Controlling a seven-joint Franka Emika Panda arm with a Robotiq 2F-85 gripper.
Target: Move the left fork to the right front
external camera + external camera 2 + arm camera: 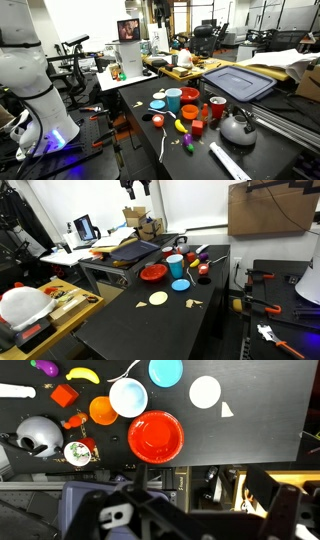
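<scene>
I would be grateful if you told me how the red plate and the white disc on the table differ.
The red plate is clearly wider than the white disc. The red plate has a raised rim, while the white disc looks completely flat. The red plate sits close against the blue cup; the white disc lies clear of its neighbours. Both are round and lie flat on the black table.

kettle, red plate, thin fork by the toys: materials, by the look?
Kettle: looks like metal, grey with shiny highlights. Red plate: probably plastic, uniform glossy red. Fork: whitish, line-thin; plastic or pale metal, too small to tell.
</scene>
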